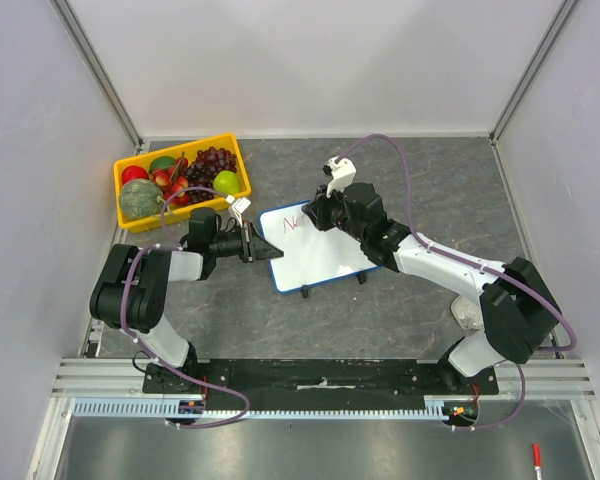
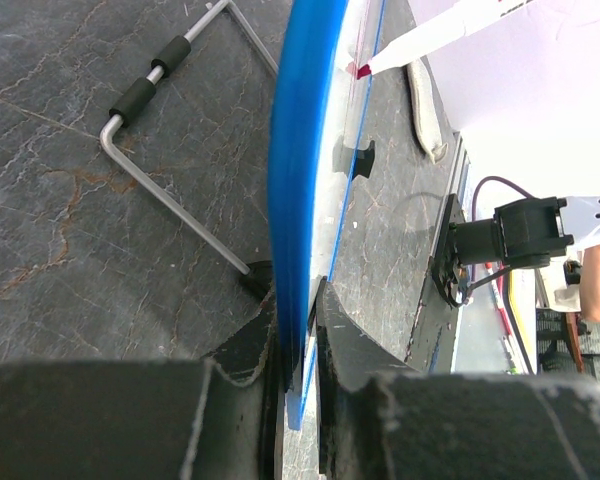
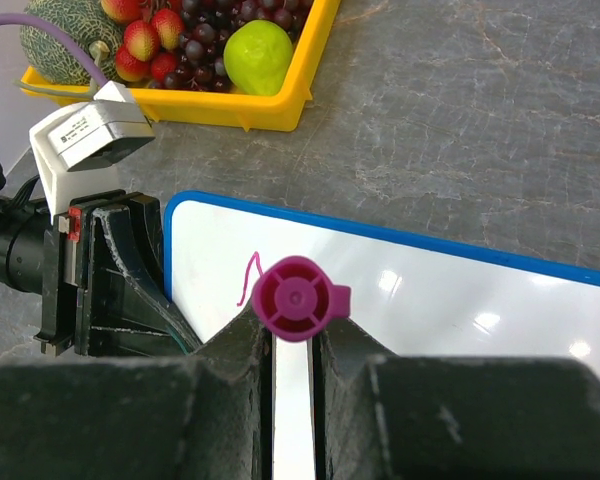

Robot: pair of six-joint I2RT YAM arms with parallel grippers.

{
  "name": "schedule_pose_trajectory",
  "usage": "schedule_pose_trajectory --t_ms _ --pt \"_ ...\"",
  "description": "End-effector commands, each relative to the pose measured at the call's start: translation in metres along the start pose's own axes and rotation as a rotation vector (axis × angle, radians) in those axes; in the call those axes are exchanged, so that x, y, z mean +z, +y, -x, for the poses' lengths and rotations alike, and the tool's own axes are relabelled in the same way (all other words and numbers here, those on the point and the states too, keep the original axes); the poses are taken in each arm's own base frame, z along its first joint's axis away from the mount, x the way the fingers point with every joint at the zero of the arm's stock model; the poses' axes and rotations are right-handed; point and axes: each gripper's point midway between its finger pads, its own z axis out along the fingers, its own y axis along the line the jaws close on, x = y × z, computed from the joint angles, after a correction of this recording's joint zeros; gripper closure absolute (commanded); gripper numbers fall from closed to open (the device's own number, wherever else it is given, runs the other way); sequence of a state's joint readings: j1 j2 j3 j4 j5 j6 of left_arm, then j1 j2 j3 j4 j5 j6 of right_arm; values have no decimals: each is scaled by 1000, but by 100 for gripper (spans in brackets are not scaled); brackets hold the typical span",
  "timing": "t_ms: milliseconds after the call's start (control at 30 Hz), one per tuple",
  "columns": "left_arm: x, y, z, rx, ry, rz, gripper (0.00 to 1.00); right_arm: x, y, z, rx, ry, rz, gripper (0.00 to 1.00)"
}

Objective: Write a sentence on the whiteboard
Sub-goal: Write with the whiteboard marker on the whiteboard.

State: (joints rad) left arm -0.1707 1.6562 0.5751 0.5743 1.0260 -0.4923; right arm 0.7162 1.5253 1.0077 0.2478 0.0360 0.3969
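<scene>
Blue-framed whiteboard (image 1: pixel 320 255) sits askew mid-table, with few red strokes (image 1: pixel 298 221) near its far-left corner.

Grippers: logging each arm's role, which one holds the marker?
The right gripper, shut on the pink-capped marker over the whiteboard; the left gripper instead clamps the whiteboard's edge.

A yellow tray (image 1: pixel 175 150) holding a melon (image 1: pixel 138 199), grapes (image 1: pixel 216 158) and a green apple (image 1: pixel 226 182) sits at ten o'clock on the grey worktop (image 1: pixel 420 180); a red pen (image 1: pixel 535 458) lies at five o'clock.

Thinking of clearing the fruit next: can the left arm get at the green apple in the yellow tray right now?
Probably not yet: its fingers are shut on the whiteboard. The green apple lies near with nothing between, if it lets go.
</scene>
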Motion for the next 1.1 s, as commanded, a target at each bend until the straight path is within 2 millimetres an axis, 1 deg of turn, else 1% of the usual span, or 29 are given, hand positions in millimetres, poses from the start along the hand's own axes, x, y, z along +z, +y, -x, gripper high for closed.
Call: schedule_pose_trajectory --t_ms 0,67,300,567,733,933,1067 --pt "2 14 2 41 -13 61 98 -4 -11 -13 -10 28 -42 100" --pt "2 14 2 40 -12 61 98 -4 -13 -13 -10 27 -51 100" --pt "2 14 2 40 -12 61 98 -8 -19 -3 -20 2 -89 100" --pt "2 14 3 45 -14 62 98 -9 -21 6 -21 -17 -102 100" --pt "2 14 3 44 -12 63 98 -10 -17 18 -17 -43 -90 100" --pt "2 14 3 41 -12 65 98 -20 -4 42 3 -93 -37 100" --pt "2 14 3 44 -13 64 98 -23 -2 53 7 -118 -34 100"
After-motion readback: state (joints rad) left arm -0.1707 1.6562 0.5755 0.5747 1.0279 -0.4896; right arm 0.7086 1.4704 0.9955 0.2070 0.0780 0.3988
